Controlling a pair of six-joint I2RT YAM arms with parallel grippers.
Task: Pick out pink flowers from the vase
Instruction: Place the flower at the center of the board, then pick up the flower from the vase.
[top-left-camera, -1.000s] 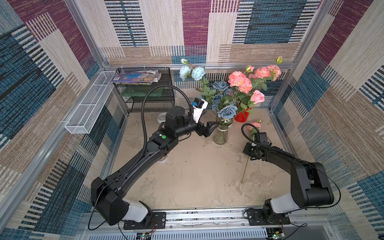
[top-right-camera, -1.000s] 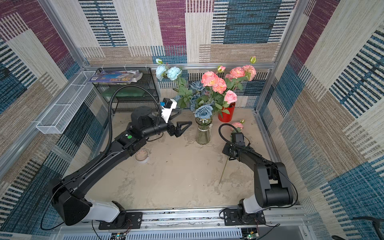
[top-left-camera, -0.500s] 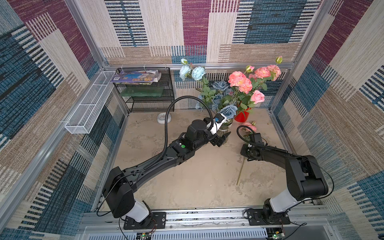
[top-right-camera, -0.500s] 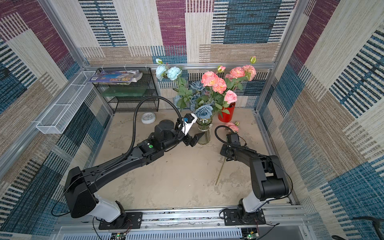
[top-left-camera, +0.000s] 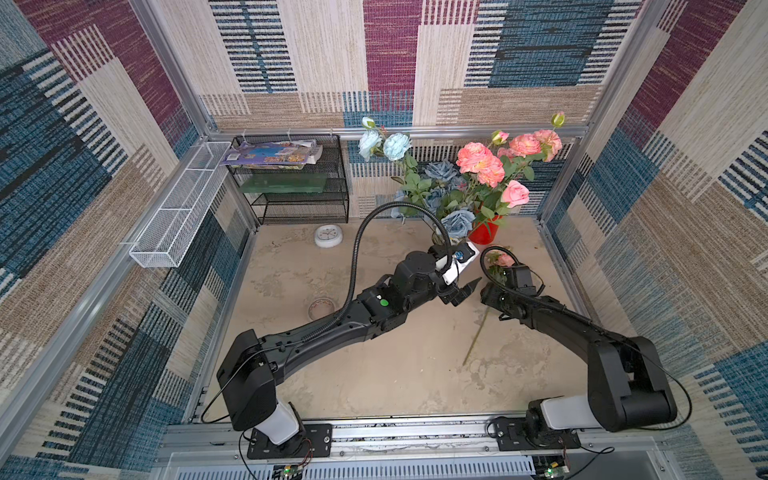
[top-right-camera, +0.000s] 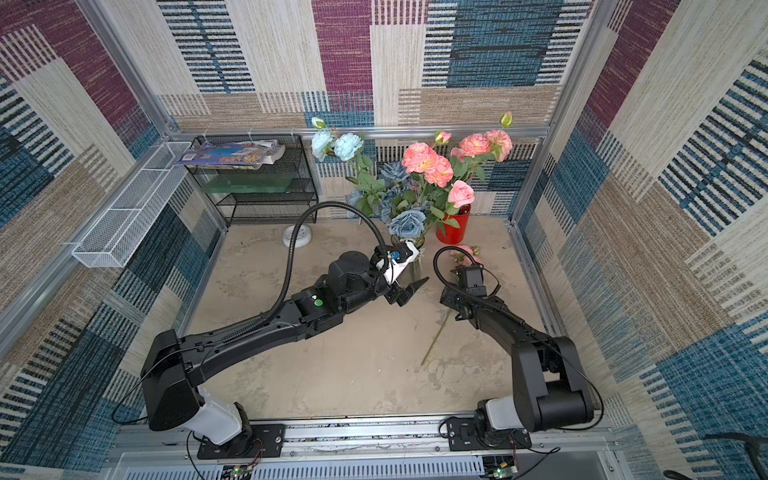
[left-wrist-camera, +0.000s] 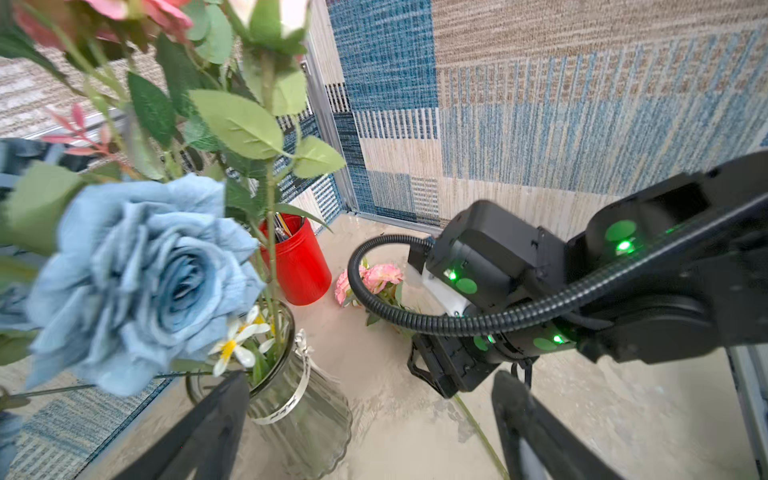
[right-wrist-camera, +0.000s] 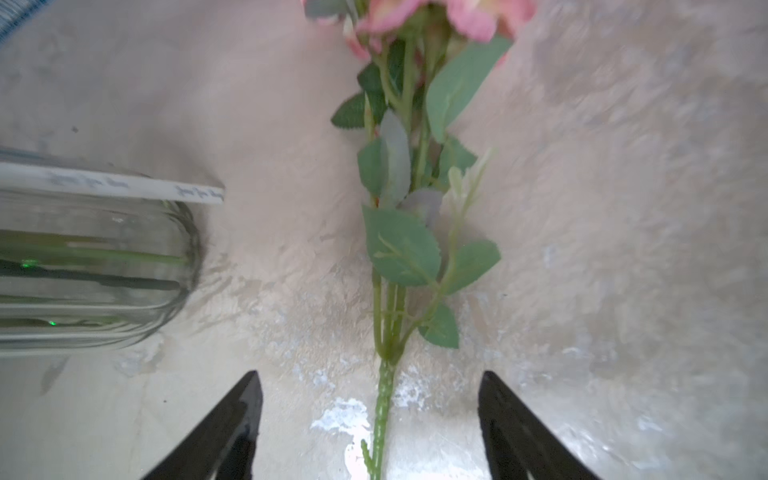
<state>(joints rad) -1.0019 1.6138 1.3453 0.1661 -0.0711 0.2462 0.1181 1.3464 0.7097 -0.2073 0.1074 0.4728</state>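
Coral-pink flowers rise from the clear ribbed vase among dusty-blue roses. In both top views my left wrist hides most of the vase. A single pink flower lies flat on the floor, to the right of the vase. My right gripper stands open over its green stem without touching it. My left gripper is open and empty just in front of the vase, close to the right wrist.
A red cup stands behind the vase on its right. At the back left is a black wire shelf, with a white round clock in front of it. A small dish lies beside my left arm. A white mesh basket hangs on the left wall.
My right gripper has opened and let go of the pink flower's stem, which now lies on the floor. My left arm has swung right, from left of the vase to its front.
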